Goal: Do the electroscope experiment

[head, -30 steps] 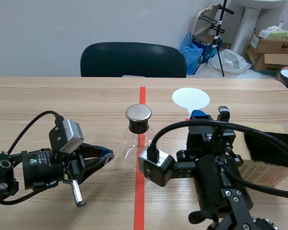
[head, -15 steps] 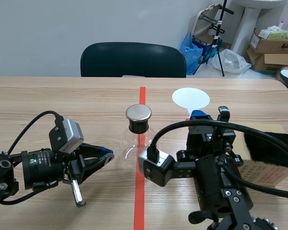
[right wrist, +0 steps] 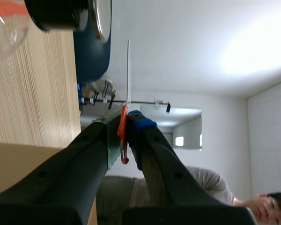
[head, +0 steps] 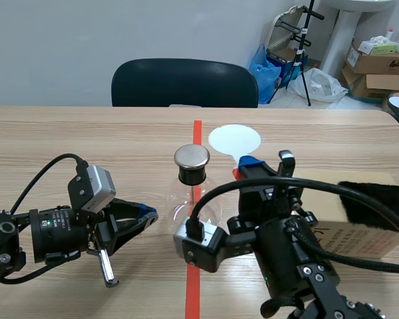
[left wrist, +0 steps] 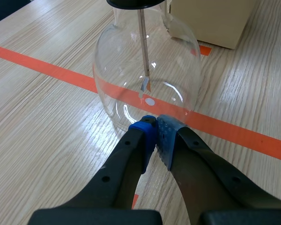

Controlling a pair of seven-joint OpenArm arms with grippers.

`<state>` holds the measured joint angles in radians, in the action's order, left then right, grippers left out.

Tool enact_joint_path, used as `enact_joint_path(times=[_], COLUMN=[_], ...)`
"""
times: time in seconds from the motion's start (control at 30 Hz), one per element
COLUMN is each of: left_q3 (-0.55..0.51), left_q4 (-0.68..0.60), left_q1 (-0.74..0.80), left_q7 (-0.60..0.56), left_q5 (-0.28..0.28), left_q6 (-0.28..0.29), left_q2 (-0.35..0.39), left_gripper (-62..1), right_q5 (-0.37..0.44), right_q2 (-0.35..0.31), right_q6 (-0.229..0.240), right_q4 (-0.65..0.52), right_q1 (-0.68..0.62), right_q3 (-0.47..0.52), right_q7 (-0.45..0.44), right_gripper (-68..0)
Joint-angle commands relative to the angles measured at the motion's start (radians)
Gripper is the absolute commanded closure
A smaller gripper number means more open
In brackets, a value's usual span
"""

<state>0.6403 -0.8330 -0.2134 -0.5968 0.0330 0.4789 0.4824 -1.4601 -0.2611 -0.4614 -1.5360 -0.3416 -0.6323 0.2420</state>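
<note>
Wooden table (head: 86, 139) is bearing the flask (head: 191, 185) on the tape line (head: 193, 292) — likely thin, slippery glass, best steadied low on the bulb — while your left gripper (left wrist: 155, 124) is sitting pressed together beside its base and your right gripper (right wrist: 125, 123) is pinching the light paddle (head: 234, 141) by its handle.

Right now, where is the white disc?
Scene view: the white disc is held up in the right gripper, right of the red line, just right of the metal cap.
</note>
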Motion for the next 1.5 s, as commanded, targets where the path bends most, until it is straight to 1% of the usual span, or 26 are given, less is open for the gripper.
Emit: enact_joint_path(times=[0.0,0.2,0.33,0.47,1.47], left_q3=[-0.012,-0.012,-0.012,-0.012,-0.012], left_q4=[-0.023,-0.023,-0.023,-0.023,-0.023], left_q1=[-0.002,-0.002,-0.002,-0.002,-0.003], left_q7=[-0.016,-0.016,-0.016,-0.016,-0.016], left_q5=[-0.013,-0.013,-0.013,-0.013,-0.013], left_q6=[0.002,0.002,0.002,0.002,0.002], left_q2=[-0.002,-0.002,-0.002,-0.002,-0.002], left_gripper=[-3.2,-3.2,-3.1,-3.1,-3.1], right_q5=[-0.001,-0.001,-0.001,-0.001,-0.001], right_q2=[-0.013,-0.013,-0.013,-0.013,-0.013], right_q6=[-0.008,-0.008,-0.008,-0.008,-0.008], right_q4=[-0.013,-0.013,-0.013,-0.013,-0.013], right_q1=[0.015,0.015,0.015,0.015,0.015], right_q3=[0.003,0.003,0.003,0.003,0.003], right_q7=[-0.025,-0.15,-0.205,-0.232,-0.237], right_gripper=[-1.0,-1.0,-1.0,-1.0,-1.0])
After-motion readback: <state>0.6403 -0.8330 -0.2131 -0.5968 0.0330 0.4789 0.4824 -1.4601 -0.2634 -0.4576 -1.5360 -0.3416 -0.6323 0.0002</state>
